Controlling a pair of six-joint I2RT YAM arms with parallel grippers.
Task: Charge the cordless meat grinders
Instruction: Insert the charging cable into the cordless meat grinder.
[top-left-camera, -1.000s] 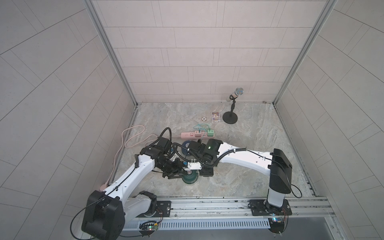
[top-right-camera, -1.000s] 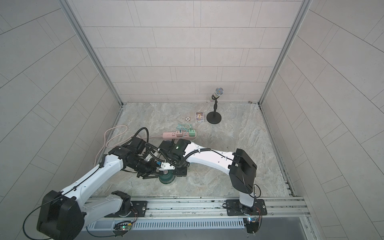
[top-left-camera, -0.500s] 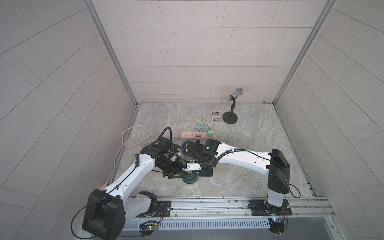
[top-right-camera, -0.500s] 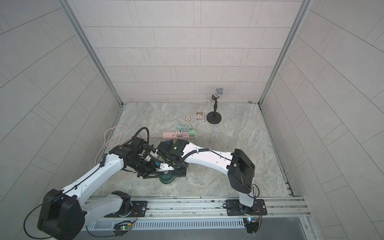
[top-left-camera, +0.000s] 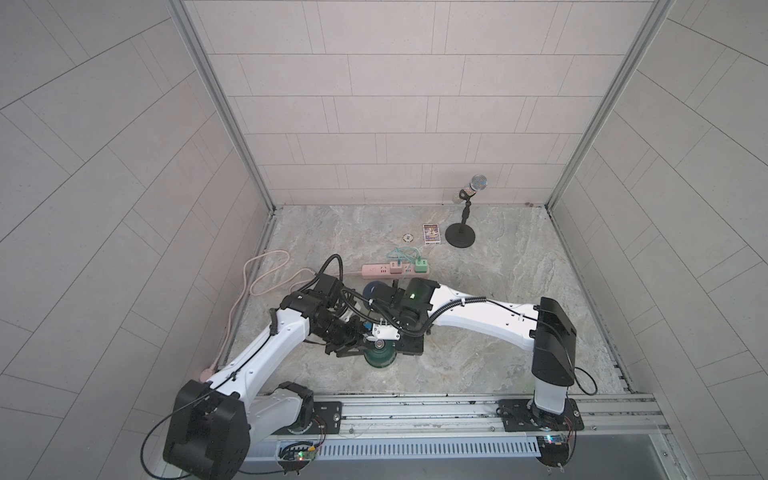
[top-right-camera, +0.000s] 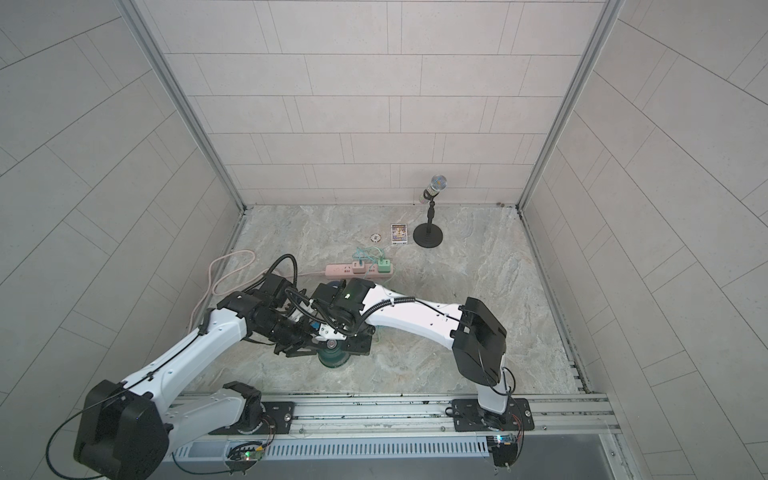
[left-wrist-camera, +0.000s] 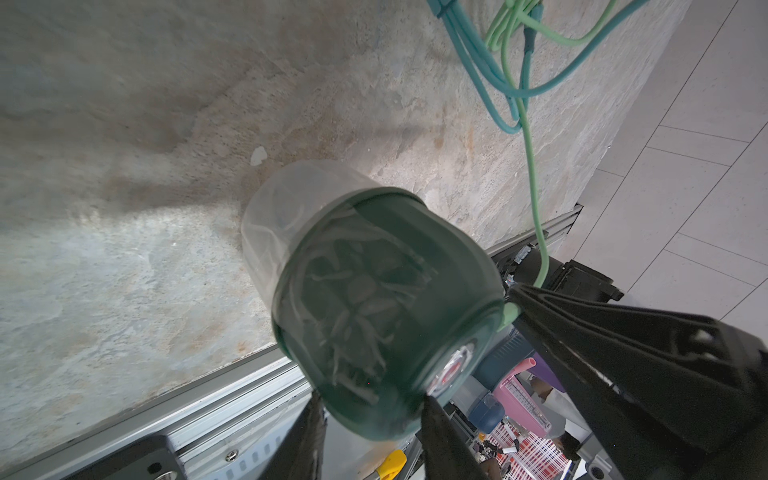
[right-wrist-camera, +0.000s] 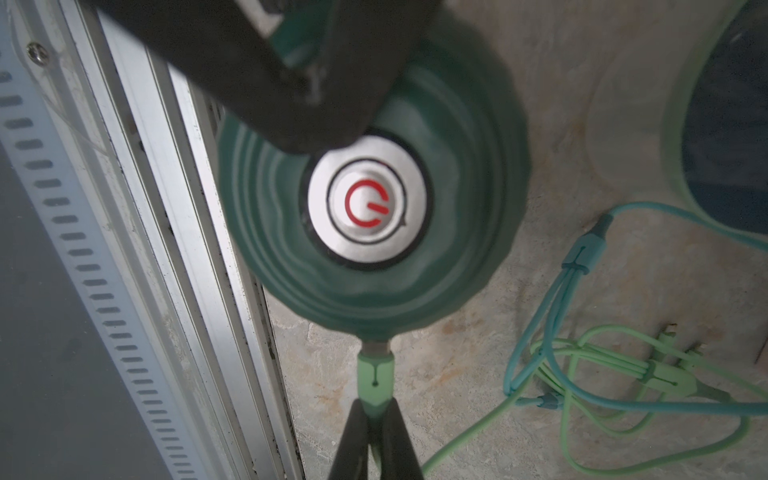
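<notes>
Here, the green grinder (top-left-camera: 379, 356) is found standing near the front edge of the surface, somewhat left of its middle, with its clear base down and the silver button (right-wrist-camera: 368, 208) facing up. It is clasped across the dome by the left gripper (left-wrist-camera: 372, 405), whose jaws are set partway apart and pressed on opposite sides of the body. This hold is judged to serve as a brace, so that the unit is not pushed along the surface while the plug is driven in.

The light-green plug (right-wrist-camera: 375, 374) is pinched between the closed jaws of the right gripper (right-wrist-camera: 376, 409) and is lined up with the port in the grinder's side. A narrow band of metal is seen between plug and body, so the plug is judged to be partly in and not yet fully seated.

The green cable (right-wrist-camera: 669, 380) is left loose, with slack enough that the plug is not pulled back, and a teal cable (right-wrist-camera: 582, 255) lies beside it. Both are judged to lead to the pink power strip (top-left-camera: 386, 269), lying further back near the middle of the surface.

The blue grinder (top-left-camera: 371, 289) is placed just in front of that strip, behind the two arms and largely hidden by them. Whether anything is plugged into it cannot be told.
</notes>
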